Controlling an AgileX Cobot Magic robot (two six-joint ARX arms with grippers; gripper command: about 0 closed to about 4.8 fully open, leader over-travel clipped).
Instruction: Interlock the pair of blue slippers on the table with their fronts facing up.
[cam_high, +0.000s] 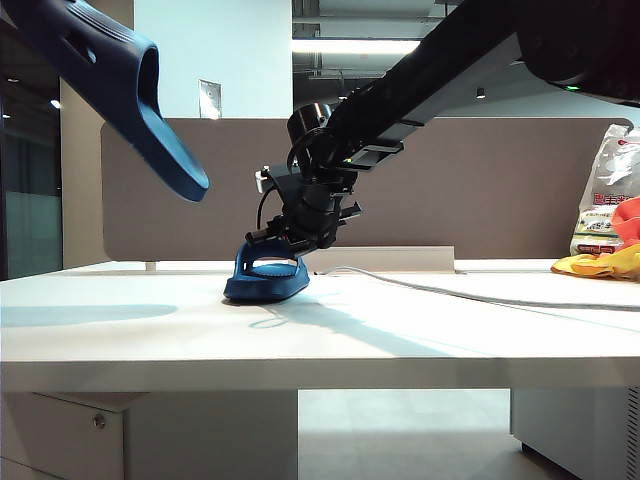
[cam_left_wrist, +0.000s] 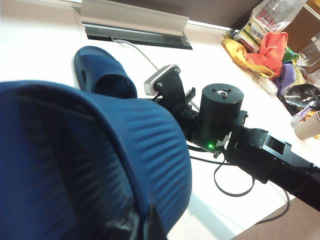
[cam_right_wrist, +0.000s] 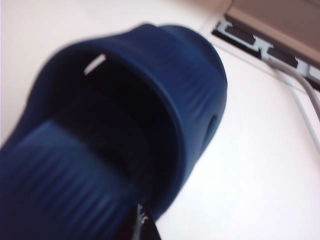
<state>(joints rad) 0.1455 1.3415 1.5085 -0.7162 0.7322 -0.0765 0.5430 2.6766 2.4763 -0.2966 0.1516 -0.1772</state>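
1. Slippers, two counted, dark blue: one slipper on the table (cam_high: 266, 277), one raised slipper (cam_high: 120, 85) held in the air well left of and above the first.
2. Right gripper (cam_high: 283, 243): arm comes down steeply from above the divider panel (cam_high: 480, 190), wrist bent low, jaws closed on the slipper on the table at its strap. That slipper sits flat on the table (cam_high: 320, 340).
3. Left gripper (cam_left_wrist: 142, 225): jaws clamped together on the raised slipper (cam_left_wrist: 90, 165); only the dark finger tips show at the slipper's lower edge. The slipper hangs sole-outward, heel pointing down toward the table.
4. Arms: two. Only the right arm's links show in the exterior view; the left arm is outside that view, only its slipper enters.
5. Left wrist view alone shows the right gripper from above, with its cylindrical wrist housing (cam_left_wrist: 221, 112) and a green light, standing just beside the slipper on the table (cam_left_wrist: 102, 72), plus a cable slot (cam_left_wrist: 135, 36) in the table beyond.
6. Right wrist view alone shows the ridged strap (cam_right_wrist: 165, 100) close up, blurred, filling most of the picture; grip point hidden except a dark finger tip (cam_right_wrist: 145, 227).
7. One white cable (cam_high: 470, 292) lies on the table right of the grounded slipper; a bag and coloured cloths (cam_high: 610, 215) lie far right.
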